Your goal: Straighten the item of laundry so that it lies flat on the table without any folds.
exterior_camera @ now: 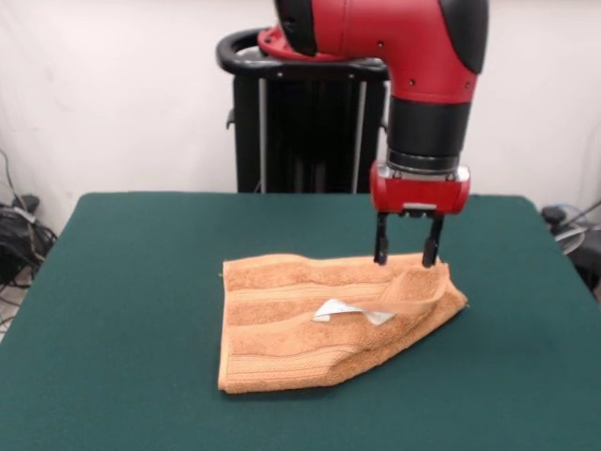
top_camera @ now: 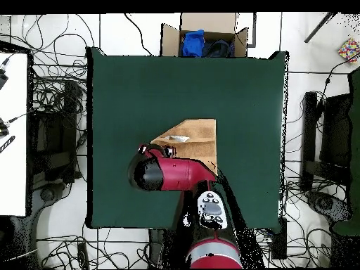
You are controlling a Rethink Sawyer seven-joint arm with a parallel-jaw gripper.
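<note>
The towel (exterior_camera: 319,319) lies a little right of the middle of the green worktop (exterior_camera: 113,310). Its left part is flat, with the woven bands showing. On the right side one corner is folded back over the body, so that a strip of hem and the small white tag (exterior_camera: 349,311) lie on top.

The hand (exterior_camera: 408,252) stands at the far right edge of the towel, with its two black fingers (exterior_camera: 380,246) spread and pointing down. They are well above the cloth, and they hold nothing.

The risk, I think, is that the fingers close on both layers, so the fold would be dragged and not opened. The towel could also slide to the right.

Nothing else stands on the worktop. A cardboard box (top_camera: 205,34) sits beyond its edge, out of the way.
</note>
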